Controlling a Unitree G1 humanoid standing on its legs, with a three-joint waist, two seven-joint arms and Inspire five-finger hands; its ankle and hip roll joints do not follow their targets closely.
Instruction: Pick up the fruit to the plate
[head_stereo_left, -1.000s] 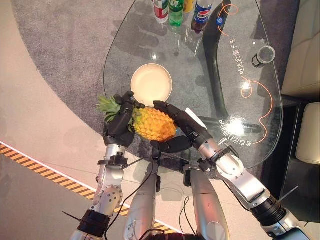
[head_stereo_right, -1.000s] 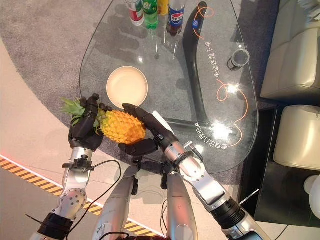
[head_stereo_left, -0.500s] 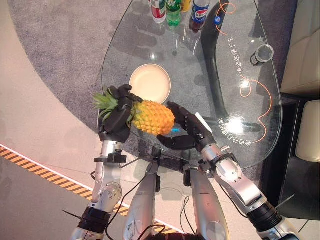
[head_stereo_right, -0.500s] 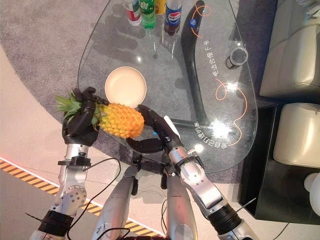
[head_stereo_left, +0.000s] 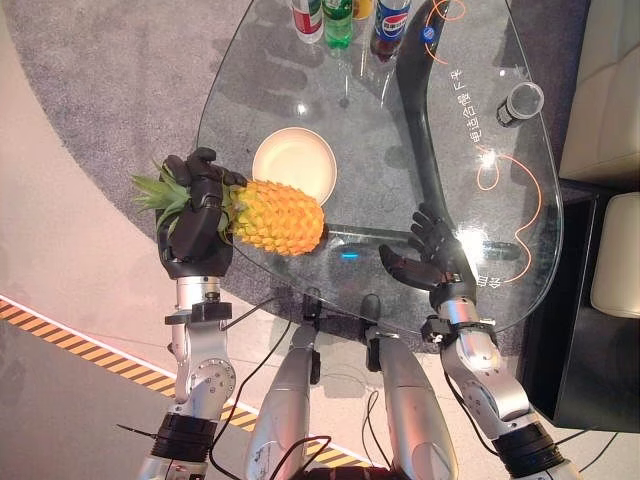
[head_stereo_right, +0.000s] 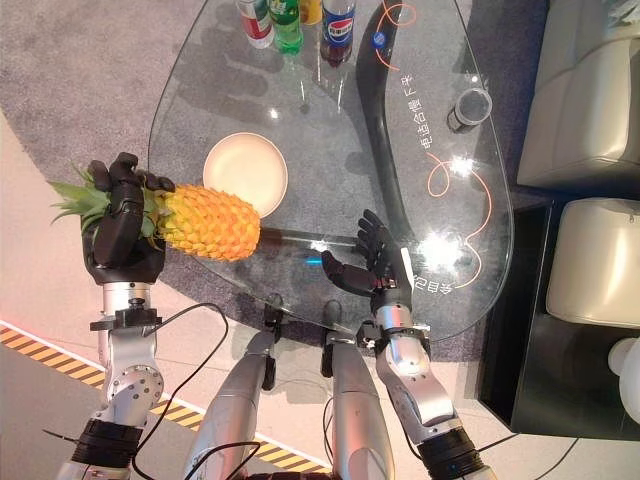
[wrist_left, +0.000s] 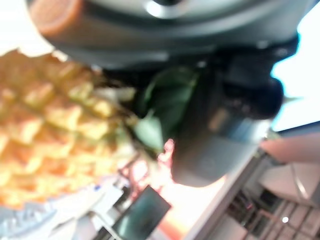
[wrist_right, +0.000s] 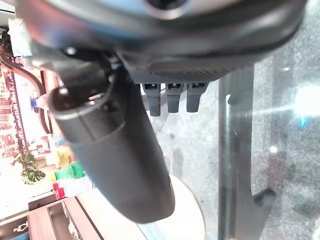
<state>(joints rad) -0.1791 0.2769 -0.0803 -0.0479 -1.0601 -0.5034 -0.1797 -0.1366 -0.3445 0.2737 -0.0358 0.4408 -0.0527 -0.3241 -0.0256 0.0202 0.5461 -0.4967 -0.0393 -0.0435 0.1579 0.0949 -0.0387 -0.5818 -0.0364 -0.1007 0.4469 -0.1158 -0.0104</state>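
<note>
Left hand (head_stereo_left: 195, 225) fingers curl round the pineapple (head_stereo_left: 275, 216) crown at the worktop (head_stereo_left: 400, 130) near-left edge, beside the plate (head_stereo_left: 294, 165); right hand (head_stereo_left: 432, 255) relaxed, holding nothing.

Glass, scaly fruit skin, matt ceramic.
Your glossy clear glass table (head_stereo_left: 300, 90) mirrors lights; the pineapple (head_stereo_left: 275, 216) at 9 o'clock looks rough, scaly; the cream plate (head_stereo_left: 294, 165) matt, smooth; bottles (head_stereo_left: 340, 15) at 12 shiny plastic.
</note>
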